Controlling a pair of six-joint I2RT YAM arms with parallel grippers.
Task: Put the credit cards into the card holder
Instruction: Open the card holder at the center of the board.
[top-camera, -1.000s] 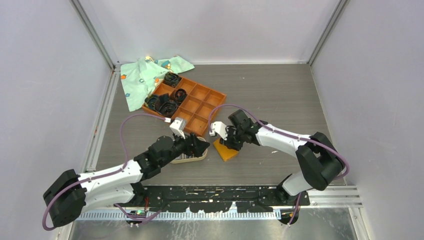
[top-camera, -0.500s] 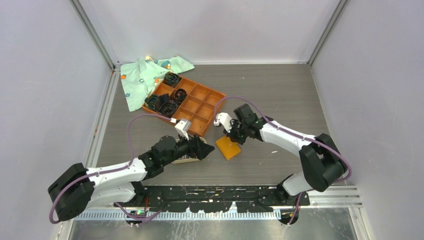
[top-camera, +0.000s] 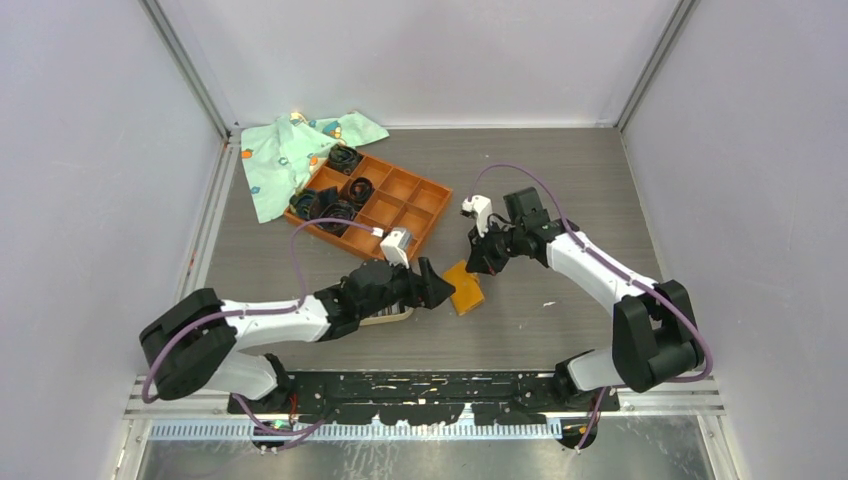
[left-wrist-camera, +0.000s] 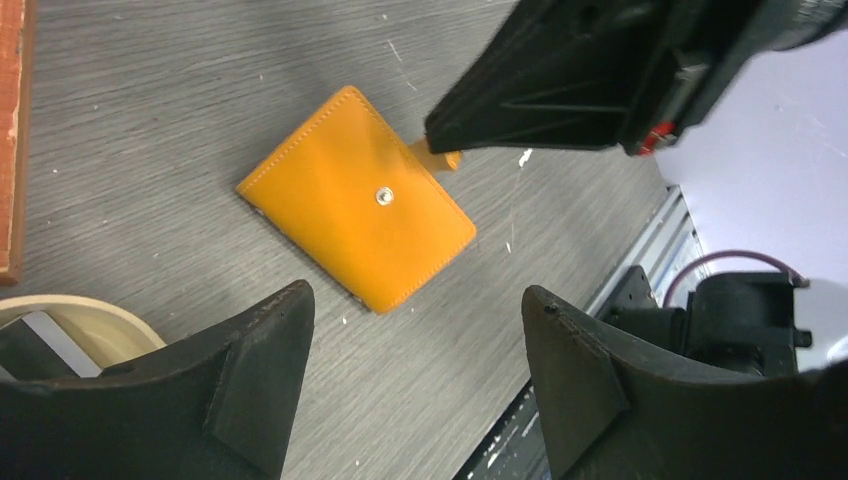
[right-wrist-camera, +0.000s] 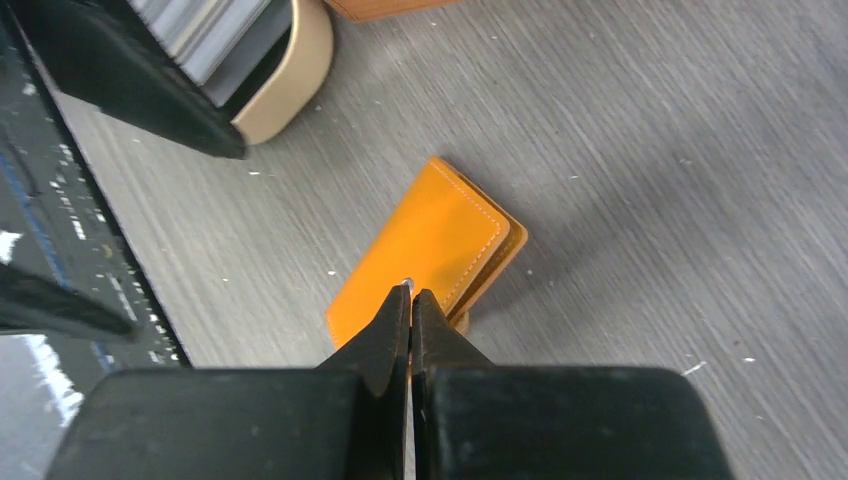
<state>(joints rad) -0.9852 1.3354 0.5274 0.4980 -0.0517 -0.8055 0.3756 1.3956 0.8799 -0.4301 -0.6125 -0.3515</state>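
Card holder: the card holder (left-wrist-camera: 355, 205) is folded shut, snap stud up; whether the right pincer holds it up off the surface (left-wrist-camera: 150, 90) cannot be told. It sits mid-frame in the top view, between the two arms.
Credit cards: the credit cards (right-wrist-camera: 215, 25) are stacked in a tan-rimmed dish (right-wrist-camera: 300, 62), just left of the holder; none is in it yet.
Right pincer: the right pincer (right-wrist-camera: 410, 300) has its fingers pressed together, tips at the holder's edge by a small orange tab. Whether it nips that tab cannot be told.
Left pincer: the left pincer (left-wrist-camera: 412, 300) is spread wide with nothing in it, poised just left of the holder.
Risk, shifting: the light holder would likely shift or spin if the tips push sideways instead of lifting the flap.
Risk, snap: if the stud holds, a pull may move the whole holder and drop it.
Risk, collision: the two pincers are close together, so a hasty reach could knock one against the other.
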